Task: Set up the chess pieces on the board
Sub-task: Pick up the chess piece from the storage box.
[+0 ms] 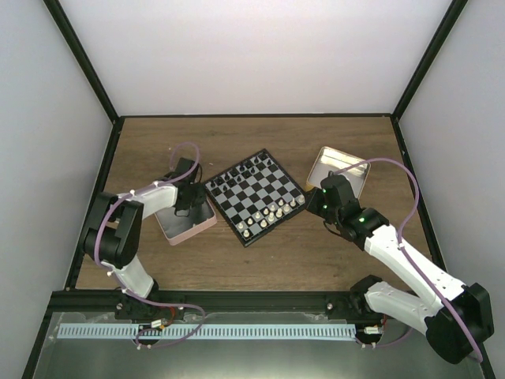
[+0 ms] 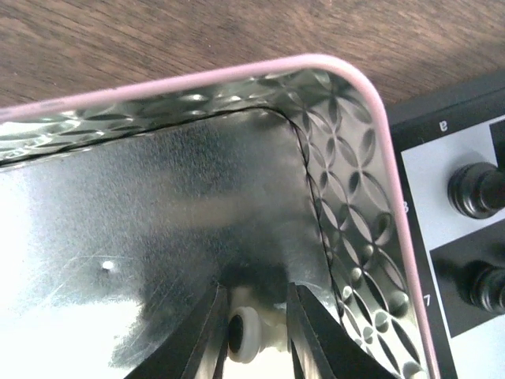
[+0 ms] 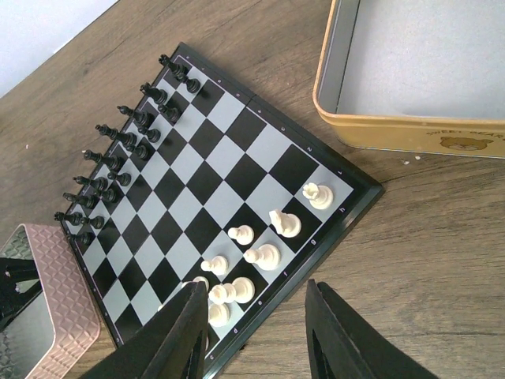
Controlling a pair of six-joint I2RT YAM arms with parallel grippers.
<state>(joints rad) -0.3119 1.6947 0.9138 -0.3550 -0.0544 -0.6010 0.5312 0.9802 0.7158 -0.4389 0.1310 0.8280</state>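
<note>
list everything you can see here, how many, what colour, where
board: one, black and grey checks, middle of the table
white pieces: several, cream, grouped at the board's end nearest the right arm
black pieces: two rows, black, along the board's opposite end
pink tin: one, pink rim, shiny inside, left of the board
lone white piece: one, cream, inside the pink tin
gold tin: one, gold, right of the board
table: one, brown wood
left gripper: one, black, in the pink tin, straddling the lone white piece
right gripper: one, black, open, above the white pieces

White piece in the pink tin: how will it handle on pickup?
Probably light: the white piece is tiny between the fingers of the left pincer. Seemingly sideways, rounded and glossy in the shiny pink tin, it may roll or slip out.
</note>
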